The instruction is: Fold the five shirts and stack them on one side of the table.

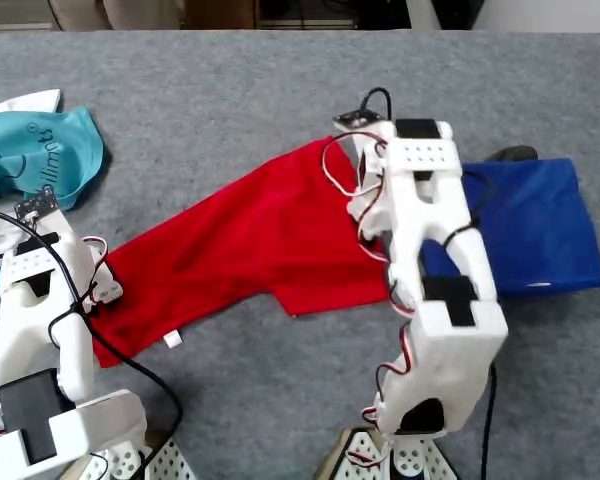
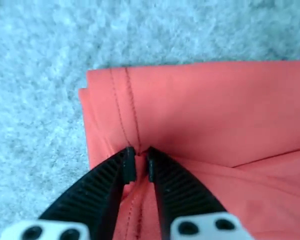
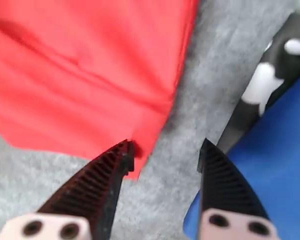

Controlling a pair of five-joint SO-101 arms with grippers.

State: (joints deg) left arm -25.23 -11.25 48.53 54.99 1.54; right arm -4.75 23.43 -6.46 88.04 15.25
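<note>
A red shirt (image 1: 250, 240) lies spread slantwise across the middle of the grey table; it also shows as a red shirt (image 2: 205, 110) and a red shirt (image 3: 80, 75) in the wrist views. My left gripper (image 2: 138, 157) is shut on a folded hem corner of it, at the shirt's near-left end (image 1: 102, 292). My right gripper (image 3: 167, 150) stands open over the shirt's right edge, one finger above the red cloth, the other above the gap beside the folded blue shirt (image 3: 270, 175). The arm hides that gripper (image 1: 382, 250) from above.
The folded blue shirt (image 1: 540, 225) lies at the right. A teal shirt (image 1: 35, 150) sits on white cloth (image 1: 25, 101) at the far left. A dark object (image 1: 510, 153) lies behind the blue shirt. Bare grey table (image 1: 230, 90) stretches along the back.
</note>
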